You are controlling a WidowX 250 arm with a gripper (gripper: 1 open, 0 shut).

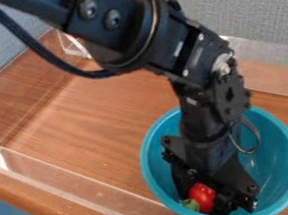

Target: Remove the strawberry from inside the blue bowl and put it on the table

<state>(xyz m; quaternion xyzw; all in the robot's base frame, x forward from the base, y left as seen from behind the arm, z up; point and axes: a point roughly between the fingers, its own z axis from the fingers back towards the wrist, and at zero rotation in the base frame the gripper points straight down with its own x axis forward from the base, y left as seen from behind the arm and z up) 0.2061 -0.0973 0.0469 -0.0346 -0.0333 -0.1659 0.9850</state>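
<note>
The blue bowl [276, 141] stands on the table [81, 118] at the lower right of the camera view. My gripper [202, 192] reaches straight down into the bowl, low near its bottom. Its black fingers are shut on the strawberry [199, 192], whose red body and a bit of green cap show between them. The arm hides most of the bowl's inside on the left.
Low clear acrylic walls [33, 160] edge the tabletop along the front and back. Bare wood lies to the left of the bowl. The black arm [136, 30] slants in from the upper left.
</note>
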